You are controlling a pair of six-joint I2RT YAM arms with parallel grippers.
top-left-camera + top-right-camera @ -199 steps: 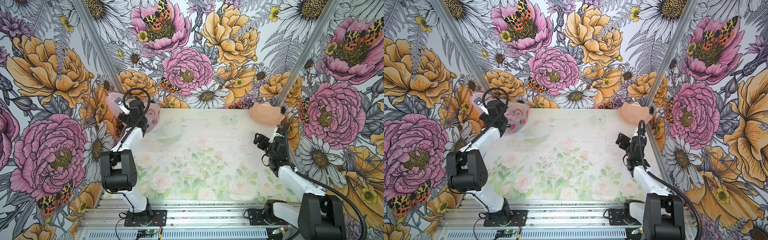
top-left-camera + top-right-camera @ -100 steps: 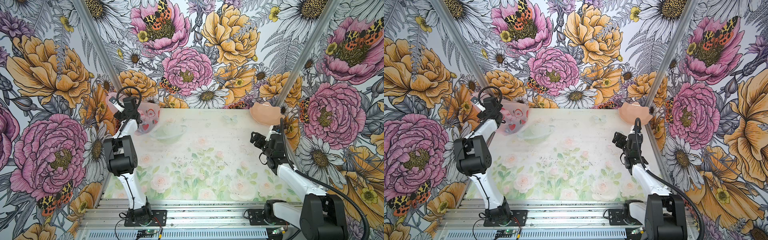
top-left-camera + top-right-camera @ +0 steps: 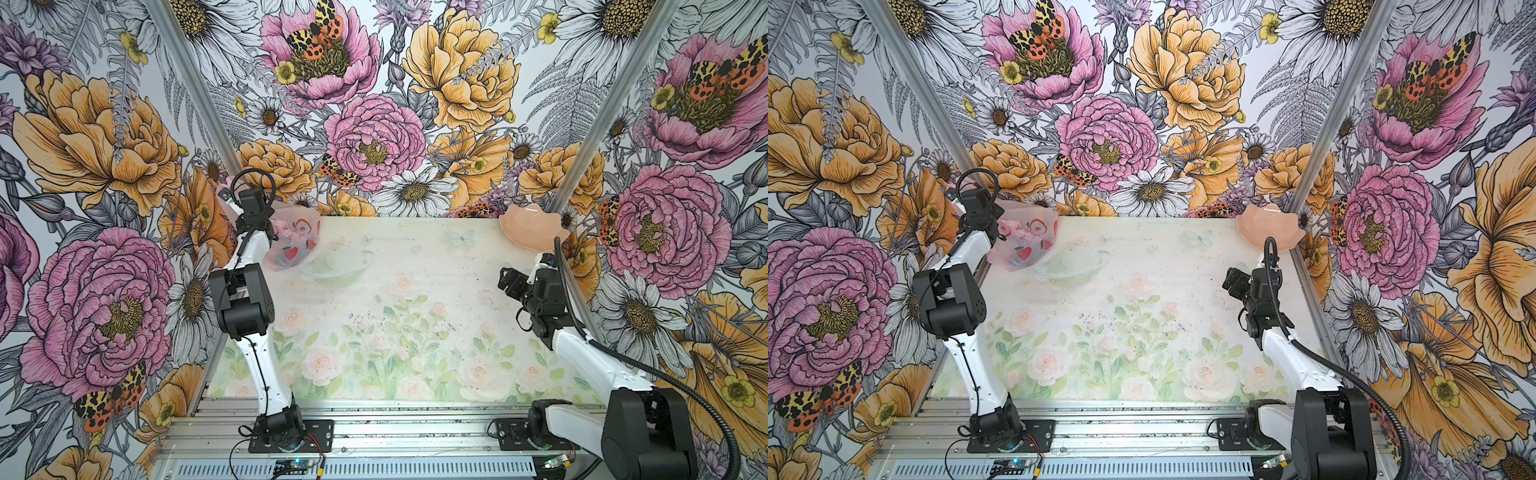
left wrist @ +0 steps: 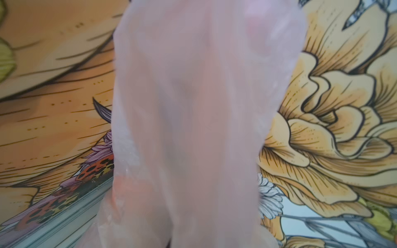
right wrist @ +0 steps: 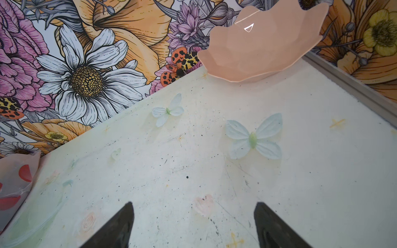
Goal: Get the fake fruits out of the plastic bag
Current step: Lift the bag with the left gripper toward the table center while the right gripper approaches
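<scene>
The plastic bag point(image 3: 293, 243) point(image 3: 1025, 241), translucent pink with red prints, slumps at the back left corner of the table. Part of it is drawn up toward my left gripper point(image 3: 227, 195) point(image 3: 951, 195), which is raised near the left wall and shut on the bag. Pink plastic point(image 4: 204, 128) fills the left wrist view and hides the fingers. The fake fruits are hidden. My right gripper point(image 3: 505, 278) point(image 3: 1229, 279) point(image 5: 193, 206) hovers open over the table's right side with nothing between its fingers. The bag's edge point(image 5: 15, 182) shows in the right wrist view.
A clear glass bowl point(image 3: 336, 266) point(image 3: 1071, 268) sits on the table right beside the bag. A peach petal-edged bowl point(image 3: 530, 228) point(image 3: 1268, 226) point(image 5: 257, 49) stands in the back right corner. Flowered walls close in the left, back and right sides.
My left gripper has shut on the bag, and the left arm has reached down and back toward the left wall. The right gripper has moved slightly left over the table.
</scene>
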